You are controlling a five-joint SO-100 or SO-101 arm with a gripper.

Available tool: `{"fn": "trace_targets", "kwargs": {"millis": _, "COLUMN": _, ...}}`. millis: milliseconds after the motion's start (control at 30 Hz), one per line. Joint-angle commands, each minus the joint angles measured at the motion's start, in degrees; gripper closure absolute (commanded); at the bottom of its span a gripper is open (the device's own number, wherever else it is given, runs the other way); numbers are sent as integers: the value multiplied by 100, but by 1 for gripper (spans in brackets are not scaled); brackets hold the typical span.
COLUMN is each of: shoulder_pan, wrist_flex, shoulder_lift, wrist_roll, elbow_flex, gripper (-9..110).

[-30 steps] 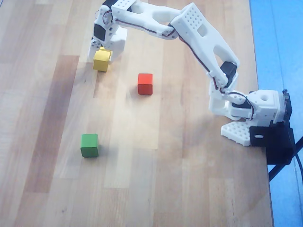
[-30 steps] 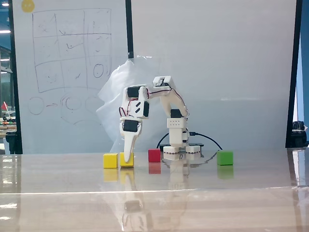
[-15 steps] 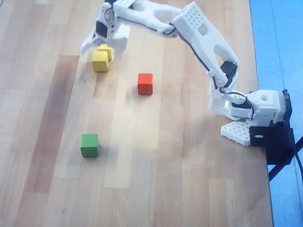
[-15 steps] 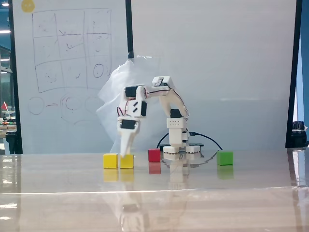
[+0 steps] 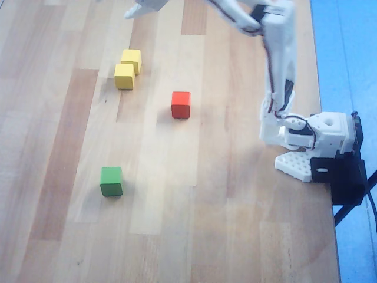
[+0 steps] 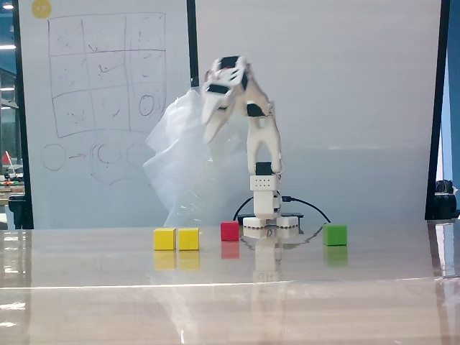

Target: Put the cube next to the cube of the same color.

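Two yellow cubes sit side by side on the table (image 5: 70, 236). In the overhead view the cube (image 5: 131, 61) lies just above and right of the other yellow cube (image 5: 124, 76), the two touching or nearly so — a hairline gap can't be ruled out at this resolution. In the fixed view they read as a level pair, the cube (image 6: 188, 238) on the right and its match (image 6: 164, 238) on the left, faces close together.

The gripper (image 6: 209, 133) is up high, well clear of the cubes, empty; its fingers look close together, but I cannot tell for sure whether it is closed. In the overhead view only its tip (image 5: 136, 9) shows at the top edge.

Change from half a second ago: the gripper then hung just over the cube, tip almost on it. The arm (image 6: 260, 144) has since lifted and folded back toward its base. Both yellow cubes keep their places.

Red cube (image 5: 181, 104) and green cube (image 5: 111, 181) are unmoved, well apart from the yellow pair.
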Motion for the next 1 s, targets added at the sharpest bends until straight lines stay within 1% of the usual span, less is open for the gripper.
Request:
{"fn": "trace_targets", "kwargs": {"millis": 0, "shoulder_pan": -606, "wrist_flex": -976, "shoulder_lift": 2180, "wrist_roll": 984, "elbow_flex": 1274, "gripper": 102}}
{"fn": "trace_targets", "kwargs": {"millis": 33, "shoulder_pan": -773, "wrist_flex": -1318, "shoulder_lift": 2602, "wrist_roll": 1169, "elbow_flex": 1793, "gripper": 103}}
{"fn": "trace_targets", "kwargs": {"millis": 67, "shoulder_pan": -967, "wrist_flex": -1652, "shoulder_lift": 3032, "wrist_roll": 1310, "elbow_flex": 2355, "gripper": 102}}
{"fn": "trace_targets", "kwargs": {"millis": 200, "shoulder_pan": -1802, "wrist_flex": -3059, "shoulder_lift": 5133, "wrist_roll": 1441, "elbow_flex": 5221, "gripper": 94}}
{"fn": "trace_targets", "kwargs": {"millis": 267, "shoulder_pan": -2145, "wrist_flex": -3683, "shoulder_lift": 6390, "wrist_roll": 1424, "elbow_flex": 6820, "gripper": 93}}
{"fn": "trace_targets", "kwargs": {"millis": 400, "shoulder_pan": -2188, "wrist_flex": -4535, "shoulder_lift": 8789, "wrist_roll": 1266, "elbow_flex": 9650, "gripper": 93}}
{"fn": "trace_targets", "kwargs": {"millis": 500, "shoulder_pan": -1978, "wrist_flex": -4579, "shoulder_lift": 10318, "wrist_roll": 958, "elbow_flex": 11188, "gripper": 93}}
{"fn": "trace_targets", "kwargs": {"millis": 567, "shoulder_pan": -1881, "wrist_flex": -4377, "shoulder_lift": 11074, "wrist_roll": 686, "elbow_flex": 11848, "gripper": 93}}
{"fn": "trace_targets", "kwargs": {"millis": 633, "shoulder_pan": -1881, "wrist_flex": -4104, "shoulder_lift": 11057, "wrist_roll": 396, "elbow_flex": 12120, "gripper": 93}}
{"fn": "trace_targets", "kwargs": {"millis": 767, "shoulder_pan": -1942, "wrist_flex": -3533, "shoulder_lift": 11030, "wrist_roll": 141, "elbow_flex": 12164, "gripper": 94}}
{"fn": "trace_targets", "kwargs": {"millis": 900, "shoulder_pan": -1828, "wrist_flex": -2637, "shoulder_lift": 11039, "wrist_roll": 141, "elbow_flex": 12164, "gripper": 101}}
{"fn": "trace_targets", "kwargs": {"millis": 967, "shoulder_pan": -1749, "wrist_flex": -2171, "shoulder_lift": 11057, "wrist_roll": 158, "elbow_flex": 12146, "gripper": 103}}
